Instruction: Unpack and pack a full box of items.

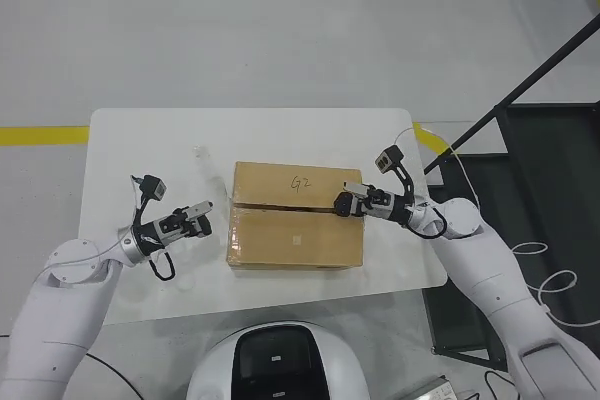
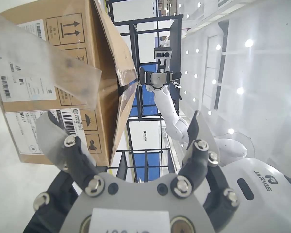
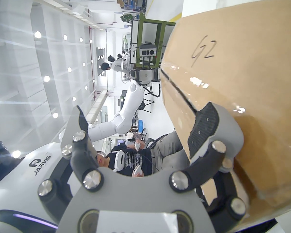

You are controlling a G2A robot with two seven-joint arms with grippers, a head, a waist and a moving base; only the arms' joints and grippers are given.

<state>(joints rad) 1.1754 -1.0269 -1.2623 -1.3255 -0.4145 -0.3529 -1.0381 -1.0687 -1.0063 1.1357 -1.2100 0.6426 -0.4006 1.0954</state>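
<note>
1. Cardboard box (image 1: 295, 228) sits mid white table (image 1: 130, 140). Top flaps are down, seam runs along its length, and there's a handwritten mark on the far flap.
2. Left wrist view: the flaps at that end gape slightly and have glossy clear tape on their edges. A translucent strip (image 2: 63, 73) hangs in front of the labelled end wall.
3. Left gripper (image 1: 202, 220) is released, fingers spread wide. It's near the box's left end, apart from it.
4. Right gripper (image 1: 342, 203) is also released, at the box's right end by the seam. One finger pad (image 3: 203, 127) is over the top flap, the other is off the edge. Can't tell if it's touching.
</note>
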